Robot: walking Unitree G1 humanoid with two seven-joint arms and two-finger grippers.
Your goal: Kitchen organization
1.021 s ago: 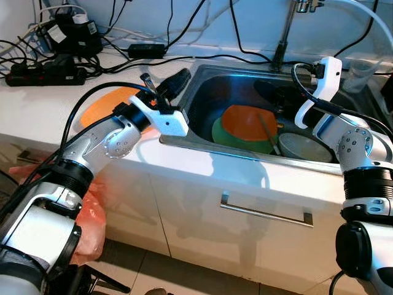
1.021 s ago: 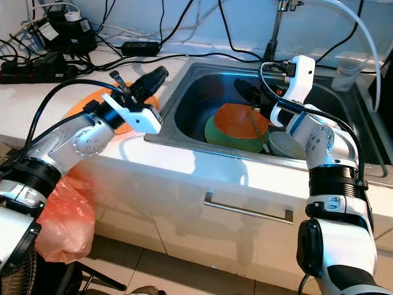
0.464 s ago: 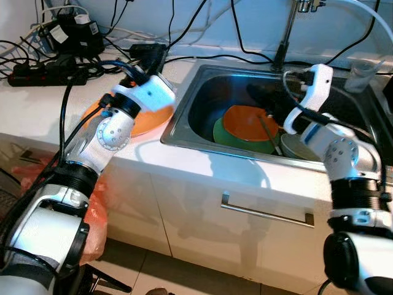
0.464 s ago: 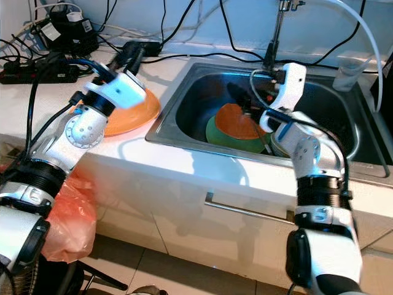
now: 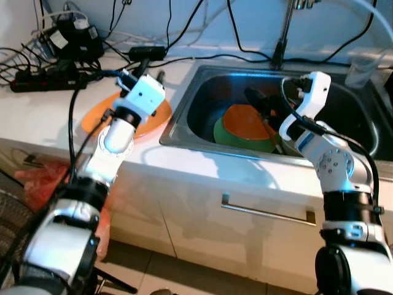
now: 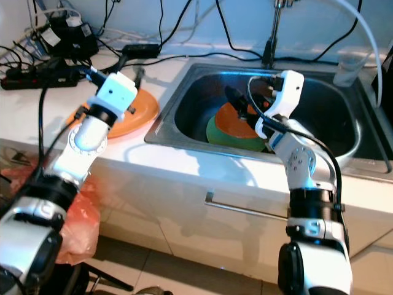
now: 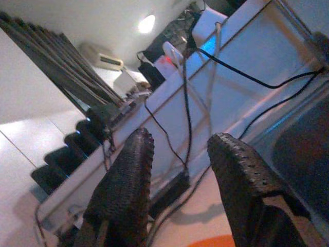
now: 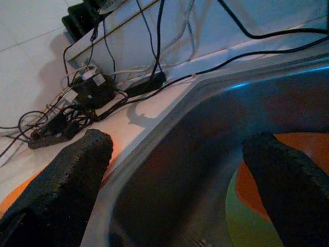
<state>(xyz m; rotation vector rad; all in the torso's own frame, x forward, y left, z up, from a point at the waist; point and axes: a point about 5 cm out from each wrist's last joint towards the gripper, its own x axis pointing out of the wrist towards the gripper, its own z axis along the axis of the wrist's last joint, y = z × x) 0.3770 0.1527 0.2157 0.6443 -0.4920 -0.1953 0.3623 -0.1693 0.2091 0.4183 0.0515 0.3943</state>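
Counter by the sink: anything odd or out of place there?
Yes. A power strip, adapters and tangled cables lie on the counter right beside the sink, an odd spot for live electrics. An orange plate sits under the open left tool; no spill or damage visible.

White counter (image 5: pixel 37 104) with tangled cables (image 5: pixel 80 43), cabinet drawer handle (image 5: pixel 267 209), tiled floor (image 5: pixel 166 270).

Orange plate (image 5: pixel 98 112) on white counter (image 5: pixel 37 107), orange plate atop green plate (image 5: pixel 224 132), steel-grey sink (image 5: pixel 202 92), black cables (image 5: pixel 55 64)
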